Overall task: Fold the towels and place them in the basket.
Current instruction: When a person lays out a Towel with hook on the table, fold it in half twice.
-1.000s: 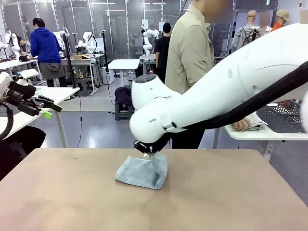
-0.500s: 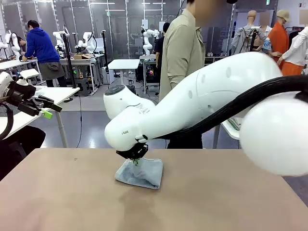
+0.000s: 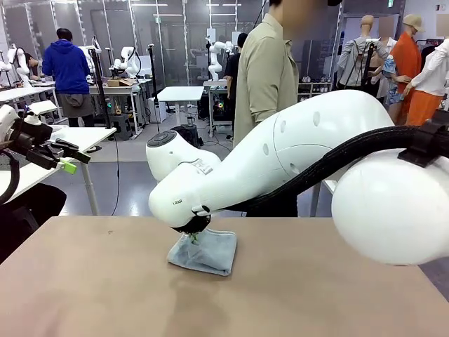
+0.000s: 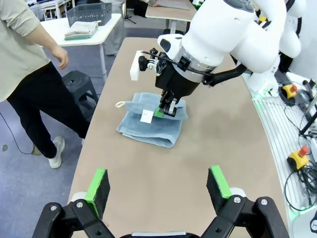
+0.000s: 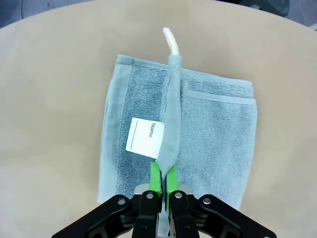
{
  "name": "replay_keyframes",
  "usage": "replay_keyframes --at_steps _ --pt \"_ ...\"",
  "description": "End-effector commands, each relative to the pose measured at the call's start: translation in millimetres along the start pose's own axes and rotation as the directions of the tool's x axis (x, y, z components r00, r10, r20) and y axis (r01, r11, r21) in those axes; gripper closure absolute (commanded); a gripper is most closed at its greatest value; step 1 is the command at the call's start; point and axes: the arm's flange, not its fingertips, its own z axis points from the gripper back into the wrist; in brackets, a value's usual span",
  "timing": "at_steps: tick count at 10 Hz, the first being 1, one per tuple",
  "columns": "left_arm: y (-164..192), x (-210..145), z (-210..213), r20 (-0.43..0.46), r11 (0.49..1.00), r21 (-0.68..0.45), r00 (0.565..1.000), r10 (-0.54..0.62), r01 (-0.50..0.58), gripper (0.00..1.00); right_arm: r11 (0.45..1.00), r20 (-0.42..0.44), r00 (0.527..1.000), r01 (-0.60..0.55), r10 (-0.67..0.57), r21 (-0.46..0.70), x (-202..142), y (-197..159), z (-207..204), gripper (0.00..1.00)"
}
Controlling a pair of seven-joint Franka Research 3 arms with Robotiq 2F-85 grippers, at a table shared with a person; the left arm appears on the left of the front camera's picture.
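A pale blue-grey towel [image 3: 210, 254] lies folded on the tan table [image 3: 316, 288], its white loop and a white name tag [image 5: 144, 135] showing in the right wrist view. My right gripper [image 5: 162, 178] is down on the towel [image 5: 208, 134] with its green pads pinched on a raised ridge of cloth that runs to the loop. In the left wrist view that right gripper [image 4: 165, 109] sits on top of the towel [image 4: 151, 126]. My left gripper [image 4: 158, 183] hangs open above the table's near end, holding nothing. The dark grey basket [image 4: 88, 12] stands on a white side table.
A person [image 3: 270, 77] in a beige shirt stands at the far side, one hand [image 4: 62, 57] hanging free. Folded cloths [image 4: 79, 32] lie in front of the basket on the side table. My left gripper [image 3: 76, 160] is over the table's left end.
My right arm has swung left and down, laying the lifted towel edge over. The towel now lies flatter. The left arm has not moved.
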Motion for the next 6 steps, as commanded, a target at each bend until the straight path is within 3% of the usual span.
replay_keyframes --at_steps 1,2,3,4,5,6 --pt "-0.5 0.2 -0.2 -0.011 1.000 -0.007 1.000 -0.003 0.003 0.00 0.996 0.013 0.997 0.079 -0.080 0.046 -2.7 3.3 -4.2 0.75" --pt "-0.5 0.2 -0.2 -0.011 1.000 -0.007 1.000 -0.003 0.003 0.00 0.996 0.012 0.997 0.075 -0.075 0.054 -3.2 3.8 -4.2 0.75" --pt "-0.5 0.2 -0.2 -0.011 1.000 -0.007 1.000 -0.003 0.003 0.00 0.993 0.016 0.996 0.083 -0.084 0.080 -3.8 3.4 -3.0 0.55" --pt "-0.5 0.2 -0.2 -0.011 1.000 -0.007 1.000 -0.003 0.003 0.00 0.990 0.024 0.995 0.092 -0.095 0.103 -3.7 2.5 -1.2 0.71" --pt "-0.5 0.2 -0.2 -0.011 1.000 -0.007 1.000 -0.003 0.003 0.00 0.988 0.029 0.994 0.097 -0.101 0.121 -3.3 0.6 0.5 0.35" --pt "-0.5 0.2 -0.2 -0.011 1.000 -0.007 1.000 -0.003 0.003 0.00 0.985 0.029 0.994 0.102 -0.107 0.141 -3.4 -1.1 2.2 0.51"
